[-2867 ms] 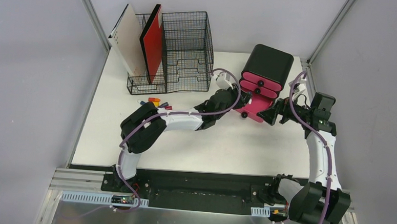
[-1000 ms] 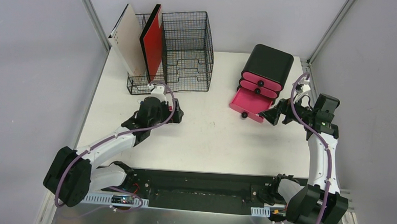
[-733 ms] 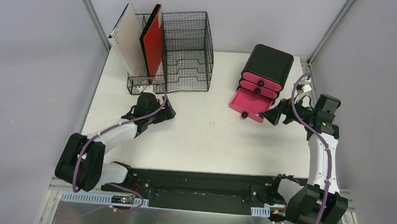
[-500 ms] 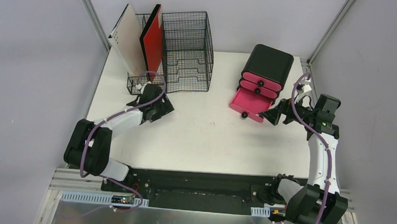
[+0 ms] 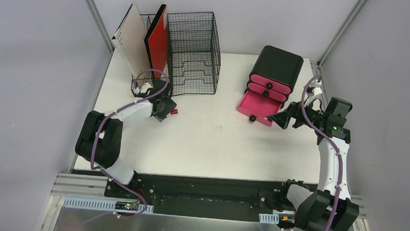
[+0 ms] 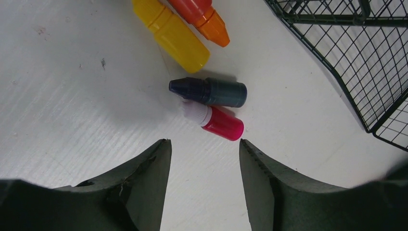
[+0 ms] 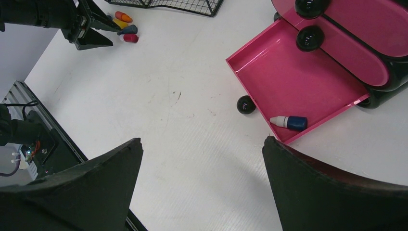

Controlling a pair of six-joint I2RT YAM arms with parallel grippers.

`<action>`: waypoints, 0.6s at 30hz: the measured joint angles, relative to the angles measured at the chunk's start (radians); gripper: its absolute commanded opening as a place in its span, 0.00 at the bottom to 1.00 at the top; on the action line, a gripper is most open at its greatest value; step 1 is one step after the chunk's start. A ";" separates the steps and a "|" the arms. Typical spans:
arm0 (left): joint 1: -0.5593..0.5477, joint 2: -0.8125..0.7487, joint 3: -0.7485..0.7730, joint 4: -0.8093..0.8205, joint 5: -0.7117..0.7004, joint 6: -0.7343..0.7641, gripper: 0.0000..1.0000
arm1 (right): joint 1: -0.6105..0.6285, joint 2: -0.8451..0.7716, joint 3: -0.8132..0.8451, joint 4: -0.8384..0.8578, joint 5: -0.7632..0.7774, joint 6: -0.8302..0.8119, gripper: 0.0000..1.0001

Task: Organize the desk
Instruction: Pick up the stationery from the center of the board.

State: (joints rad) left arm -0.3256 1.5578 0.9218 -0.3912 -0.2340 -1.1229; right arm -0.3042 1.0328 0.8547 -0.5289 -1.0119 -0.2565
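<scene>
The white desk (image 5: 217,142) carries a cluster of small bottles in front of the wire organizer. In the left wrist view a red bottle with a white cap (image 6: 219,122) lies against a dark blue one (image 6: 211,91), with a yellow one (image 6: 171,31) and an orange one (image 6: 199,12) beyond. My left gripper (image 6: 204,141) hovers just short of the red bottle, jaws partly apart and empty; from above it (image 5: 163,109) sits beside that bottle (image 5: 174,112). My right gripper (image 7: 202,139) stands wide open over bare desk near the open pink drawer (image 7: 298,82).
A black wire-mesh organizer (image 5: 193,46) with upright boards stands at the back left. The black box with pink drawers (image 5: 277,66) stands at the back right, its bottom drawer pulled out with a blue bottle (image 7: 288,122) inside. A black knob (image 7: 246,104) sits on the front of the drawer.
My left arm has swung from the pink drawer back to the bottles by the organizer, and its jaws have widened. The right arm has stayed still.
</scene>
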 measured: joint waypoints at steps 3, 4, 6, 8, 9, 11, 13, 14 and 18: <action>0.000 0.040 0.041 -0.026 -0.004 -0.022 0.56 | 0.000 -0.001 0.000 0.000 -0.002 0.000 0.99; 0.000 0.054 0.058 -0.032 -0.004 -0.025 0.57 | 0.000 -0.002 0.000 0.000 -0.003 0.000 0.99; 0.000 0.080 0.085 -0.038 -0.004 -0.033 0.58 | 0.000 -0.005 0.000 0.000 -0.006 0.000 0.99; 0.000 0.103 0.106 -0.046 -0.004 -0.040 0.58 | 0.000 -0.008 0.000 0.000 -0.008 0.001 0.99; 0.000 0.112 0.113 -0.050 -0.003 -0.042 0.58 | 0.000 -0.009 0.000 0.000 -0.009 0.000 0.99; 0.000 0.136 0.129 -0.058 -0.003 -0.045 0.58 | 0.000 -0.010 0.000 0.000 -0.011 0.000 0.99; 0.000 0.159 0.146 -0.074 -0.003 -0.046 0.58 | -0.001 -0.010 0.000 0.000 -0.014 0.001 0.99; 0.000 0.172 0.156 -0.087 -0.003 -0.046 0.57 | -0.001 -0.010 0.000 0.000 -0.014 0.001 0.99; 0.000 0.217 0.199 -0.134 -0.003 -0.046 0.56 | -0.002 -0.010 0.000 0.000 -0.014 0.001 0.99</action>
State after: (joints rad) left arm -0.3256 1.7752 1.1206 -0.5255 -0.2375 -1.1687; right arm -0.3061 1.0229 0.8547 -0.5285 -1.0264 -0.2558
